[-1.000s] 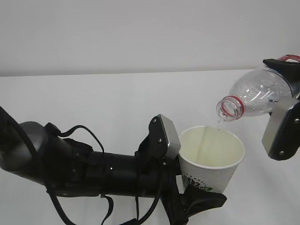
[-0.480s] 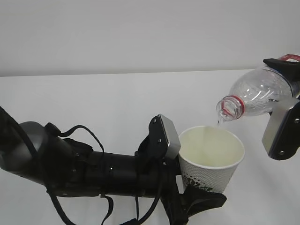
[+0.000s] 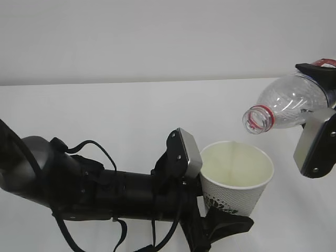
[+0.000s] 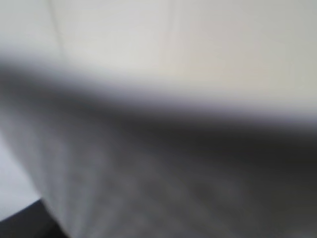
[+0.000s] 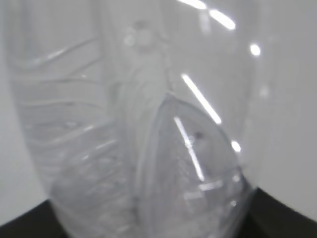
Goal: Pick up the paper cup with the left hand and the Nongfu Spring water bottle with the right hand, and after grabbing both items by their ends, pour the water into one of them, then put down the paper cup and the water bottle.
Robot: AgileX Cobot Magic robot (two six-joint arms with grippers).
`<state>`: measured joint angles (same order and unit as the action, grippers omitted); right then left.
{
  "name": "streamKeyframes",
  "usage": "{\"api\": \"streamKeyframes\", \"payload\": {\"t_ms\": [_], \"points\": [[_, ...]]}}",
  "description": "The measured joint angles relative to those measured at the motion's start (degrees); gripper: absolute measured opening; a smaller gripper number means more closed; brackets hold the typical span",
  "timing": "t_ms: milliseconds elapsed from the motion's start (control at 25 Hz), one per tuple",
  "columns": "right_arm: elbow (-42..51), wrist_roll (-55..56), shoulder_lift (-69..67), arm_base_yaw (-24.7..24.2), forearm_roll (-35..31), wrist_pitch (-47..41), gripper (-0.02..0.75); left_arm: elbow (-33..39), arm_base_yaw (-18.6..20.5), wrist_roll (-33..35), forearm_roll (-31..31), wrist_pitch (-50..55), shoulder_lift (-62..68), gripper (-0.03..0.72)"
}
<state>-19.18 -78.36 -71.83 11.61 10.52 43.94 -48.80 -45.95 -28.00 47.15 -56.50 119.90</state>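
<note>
The white paper cup (image 3: 237,177) with a dark green print is held upright above the table, mouth open, by my left gripper (image 3: 210,190), which is shut on its lower side. Up close in the left wrist view the paper cup (image 4: 158,183) is only a blur filling the frame. My right gripper (image 3: 321,107) is shut on the rear part of the clear Nongfu Spring water bottle (image 3: 290,101). The bottle lies nearly level, its uncapped red-ringed mouth above the cup's right rim. No water falls from it. The ribbed bottle wall (image 5: 124,129) fills the right wrist view.
A white table (image 3: 105,113) runs under both arms to a pale wall behind. The left arm's thick black body and cables (image 3: 79,184) cross the lower left of the exterior view.
The thin trickle from the bottle mouth into the cup has stopped. The bottle mouth has lifted slightly. The cup and the left arm have not moved.
</note>
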Motion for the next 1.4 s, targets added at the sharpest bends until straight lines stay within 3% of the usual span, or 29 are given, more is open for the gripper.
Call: {"api": "streamKeyframes", "payload": {"t_ms": [1400], "points": [[0.0, -2.86, 0.0, 0.0, 0.0, 1.17, 0.438, 0.0, 0.0, 0.0, -0.13, 0.26, 0.0, 0.516]]}}
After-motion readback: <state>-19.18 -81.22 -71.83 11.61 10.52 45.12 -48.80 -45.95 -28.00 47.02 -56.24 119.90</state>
